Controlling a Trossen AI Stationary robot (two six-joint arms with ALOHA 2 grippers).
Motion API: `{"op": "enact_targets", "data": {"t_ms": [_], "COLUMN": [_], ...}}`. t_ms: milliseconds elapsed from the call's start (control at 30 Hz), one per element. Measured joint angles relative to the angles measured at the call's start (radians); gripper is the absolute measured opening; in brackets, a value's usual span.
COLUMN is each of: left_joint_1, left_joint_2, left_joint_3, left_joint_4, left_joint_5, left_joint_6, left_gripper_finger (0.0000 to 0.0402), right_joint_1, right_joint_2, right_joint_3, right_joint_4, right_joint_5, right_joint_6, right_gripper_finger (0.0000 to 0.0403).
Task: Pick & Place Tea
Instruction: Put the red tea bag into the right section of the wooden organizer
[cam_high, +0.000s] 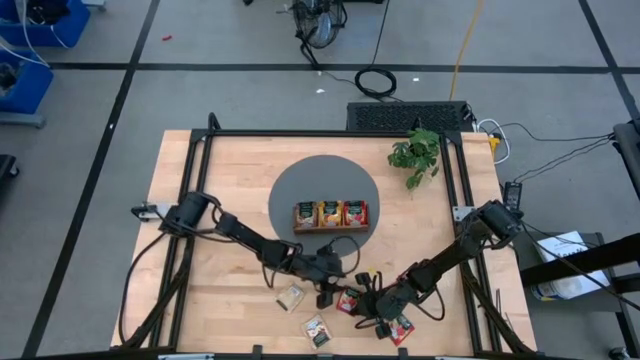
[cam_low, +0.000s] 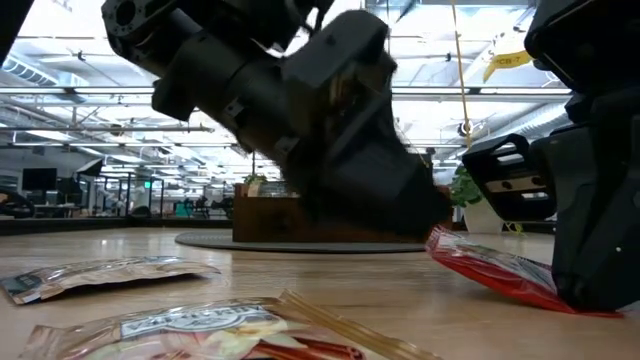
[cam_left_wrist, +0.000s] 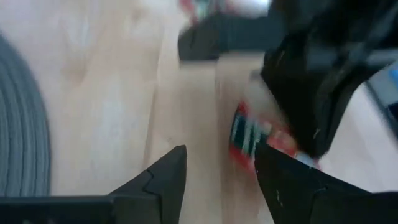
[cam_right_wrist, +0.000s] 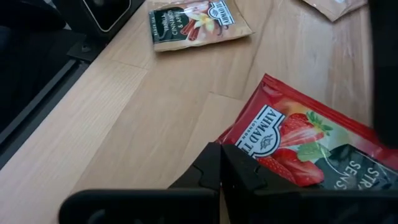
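The wooden table (cam_high: 200, 180) fills most of the high view, with a round grey mat (cam_high: 290, 190) near its middle and a small green plant (cam_high: 417, 153) toward the far right corner. On the mat stands a brown wooden tray (cam_high: 331, 215) with three compartments, each holding upright tea packets: a dark-labelled one on the left, orange in the middle, red on the right. The two dark arms reach in from either side and meet at the near edge of the table. The left gripper (cam_high: 327, 292) hangs just in front of the mat with its fingers (cam_left_wrist: 163, 180) spread apart and nothing between them; in the left wrist view a red packet (cam_left_wrist: 249, 138) is held by the right gripper just past the fingertips (blurred, so I cannot tell whether a left finger touches it). The right gripper (cam_right_wrist: 222, 167) is low over the table near the front edge, its fingers pressed together, the tips pinching the edge of a red strawberry packet (cam_right_wrist: 292, 140) tilted up off the table. Loose tea lies around both grippers: a pale packet (cam_high: 291, 297) beside the left gripper and a cinnamon packet (cam_right_wrist: 198, 22) a little apart from the strawberry one, near the table's front edge.
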Motion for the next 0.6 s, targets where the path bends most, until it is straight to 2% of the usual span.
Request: {"op": "enact_targets", "data": {"t_ms": [167, 433, 600], "left_joint_1": [-0.001, -0.001, -0.007], "left_joint_2": [0.02, 0.023, 0.023], "left_joint_3": [0.038, 0.04, 0.04], "left_joint_4": [-0.075, -0.076, -0.037], "left_joint_5": [0.022, 0.081, 0.114], "left_joint_6": [-0.044, -0.096, -0.062], "left_gripper_finger": [0.0191, 0.0191, 0.0191], "right_joint_1": [0.0, 0.0, 0.0], "right_joint_2": [0.0, 0.001, 0.001], "right_joint_3": [-0.001, -0.002, -0.002], "right_joint_4": [0.001, 0.002, 0.002], "right_joint_5": [-0.007, -0.01, -0.011], "right_joint_6": [0.003, 0.006, 0.006], "right_gripper_finger": [0.0, 0.0, 0.0]}}
